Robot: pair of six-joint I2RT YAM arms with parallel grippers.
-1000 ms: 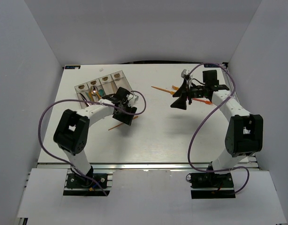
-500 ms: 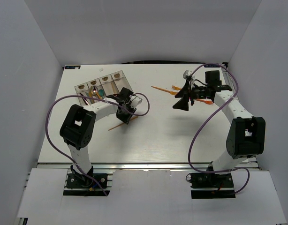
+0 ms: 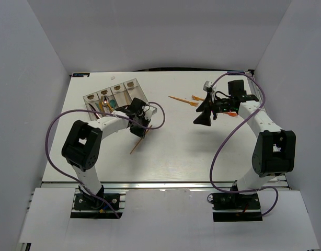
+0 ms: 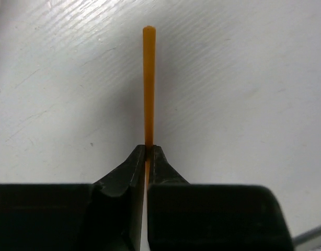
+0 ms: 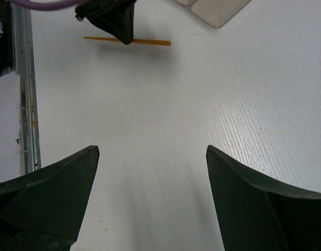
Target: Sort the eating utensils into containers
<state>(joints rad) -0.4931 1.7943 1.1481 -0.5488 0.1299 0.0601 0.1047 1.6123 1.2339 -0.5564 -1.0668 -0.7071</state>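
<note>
No legible text, number, brand or sign in any view.

Only candidates: the brown marks (image 3: 117,88), one at the far end of each of the four containers (image 3: 130,92), far left on the table. In the top view they are too small to read. They may be labels or pictograms; I cannot tell which.
</note>
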